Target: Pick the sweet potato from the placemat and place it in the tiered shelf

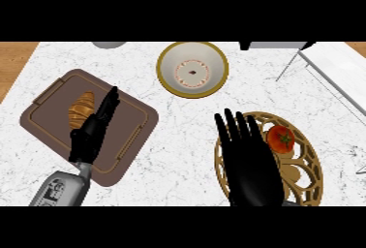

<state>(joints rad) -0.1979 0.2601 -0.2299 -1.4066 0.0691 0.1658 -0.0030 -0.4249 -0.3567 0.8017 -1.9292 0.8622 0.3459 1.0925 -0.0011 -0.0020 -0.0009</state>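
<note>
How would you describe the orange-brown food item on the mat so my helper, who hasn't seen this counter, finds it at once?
Start at the brown placemat on the counter's left side. The sweet potato lies on its upper-left part, beside the left hand. It is elongated and orange-brown, unlike the round red tomato in the basket at right.

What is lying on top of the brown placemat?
A sweet potato lies on the placemat. The left hand is over the placemat beside it, fingers straight, hiding the mat beneath. The sweet potato's right edge is partly covered.
</note>
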